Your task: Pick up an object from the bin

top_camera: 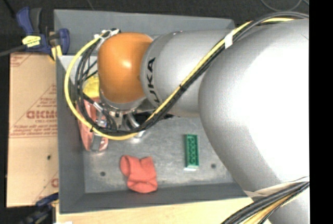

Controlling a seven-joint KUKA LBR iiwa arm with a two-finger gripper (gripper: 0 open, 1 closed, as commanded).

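My gripper (113,116) hangs low at the bin's left side, mostly hidden under the arm's orange cover. Right beside it on the left lies a pinkish-red thing (86,127) with a shiny grey end, partly hidden by cables; whether the gripper touches it I cannot tell. A yellow thing (91,87) peeks out behind the cables, farther back along the left wall. A crumpled salmon-red cloth (139,173) lies on the floor near the front wall, apart from the gripper.
A green studded block (191,151) lies lengthwise on the floor at the front right. The big silver arm covers the bin's middle, back and right. Yellow and black cables loop round the wrist near the left wall.
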